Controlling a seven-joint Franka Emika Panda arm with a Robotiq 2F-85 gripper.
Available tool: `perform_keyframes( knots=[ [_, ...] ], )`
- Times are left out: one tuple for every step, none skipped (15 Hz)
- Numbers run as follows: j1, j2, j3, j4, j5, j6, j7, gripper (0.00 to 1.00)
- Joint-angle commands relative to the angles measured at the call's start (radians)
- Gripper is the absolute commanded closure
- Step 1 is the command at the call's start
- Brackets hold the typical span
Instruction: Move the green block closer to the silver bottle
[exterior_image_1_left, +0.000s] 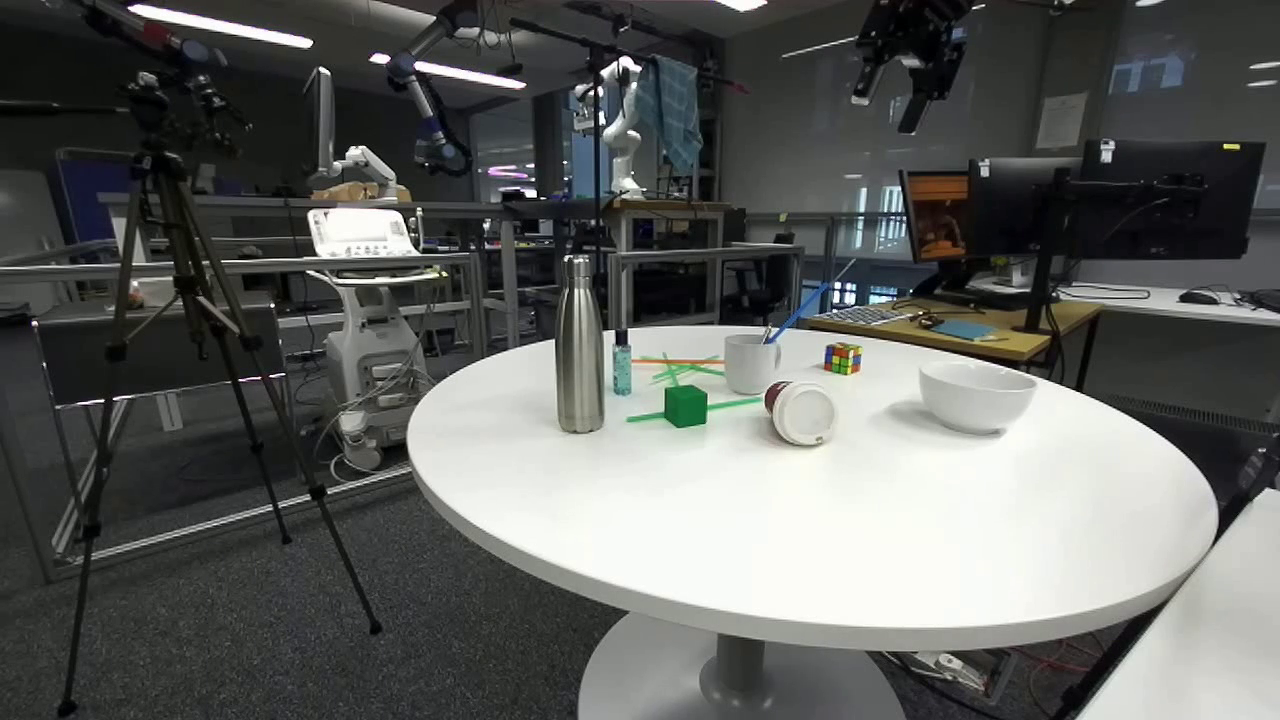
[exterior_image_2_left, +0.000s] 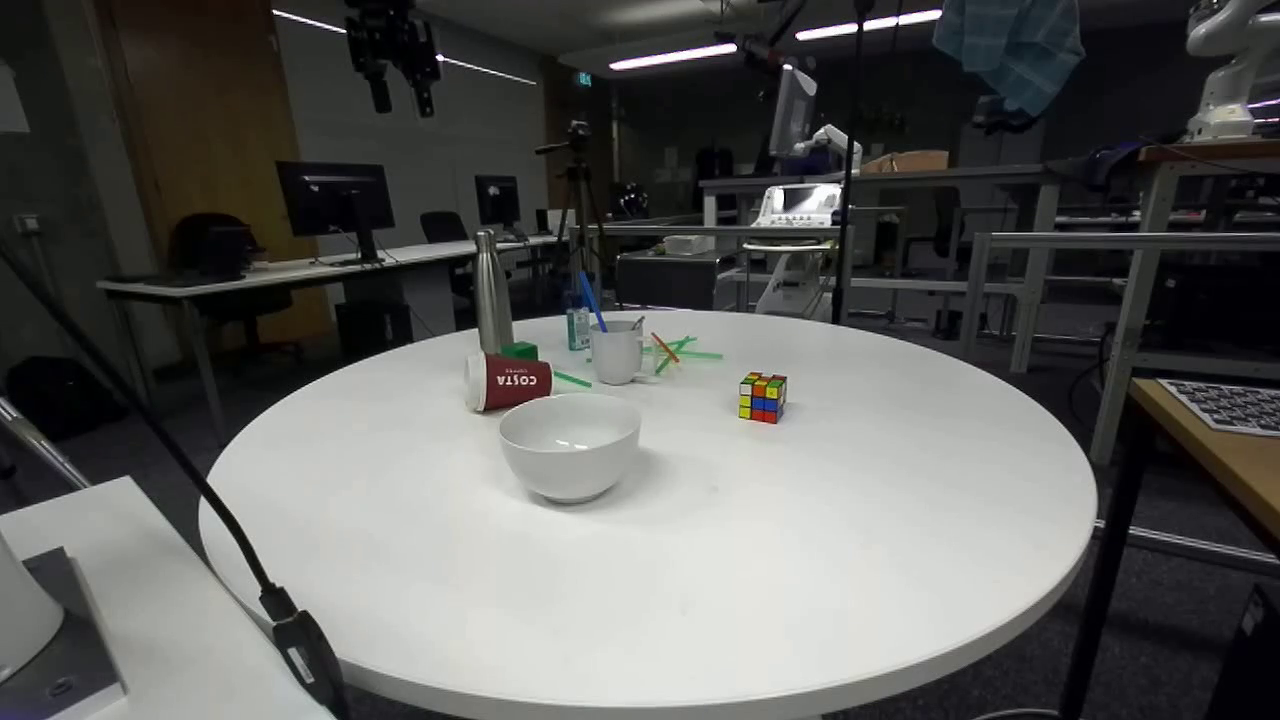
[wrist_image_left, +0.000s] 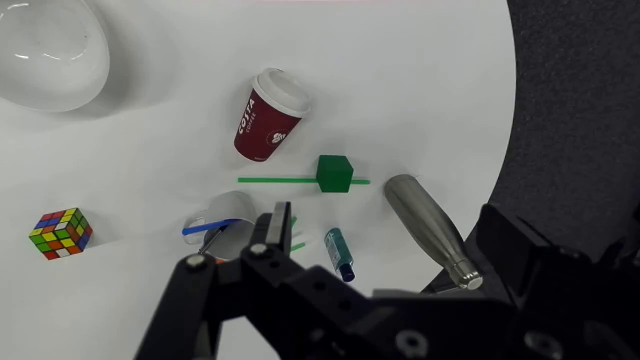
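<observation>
Gripper (exterior_image_1_left: 884, 116) hangs high over a round white table (exterior_image_1_left: 830, 540), jaws spread and nothing between them; below, the green block (wrist_image_left: 334, 174) sits between a coffee cup (wrist_image_left: 270, 119) lying on its side and the upright silver bottle (wrist_image_left: 425, 220), near but not touching the bottle. A green straw (wrist_image_left: 277, 180) shows on both sides of the block, perhaps beneath it, and might snag or tilt it during a slide. Pushing too far, or lowering the gripper too close, could topple the slim bottle.
</observation>
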Motion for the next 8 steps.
perform_keyframes(
  knots=[
    [-0.011, 0.001, 0.009, 0.002, 0.005, -0.003, -0.004, 0.00],
    [-0.011, 0.001, 0.009, 0.002, 0.005, -0.003, -0.004, 0.00],
    [-0.011, 0.001, 0.009, 0.002, 0.005, -0.003, -0.004, 0.00],
    [-0.011, 0.001, 0.009, 0.002, 0.005, -0.003, -0.004, 0.00],
    [-0.011, 0.001, 0.009, 0.002, 0.005, -0.003, -0.004, 0.00],
    [-0.013, 0.008, 0.015, 0.007, -0.004, 0.002, -0.002, 0.00],
    [-0.011, 0.015, 0.017, 0.013, -0.002, 0.000, -0.002, 0.00],
    [-0.011, 0.023, 0.025, 0.019, -0.010, 0.002, 0.002, 0.00]
  ],
)
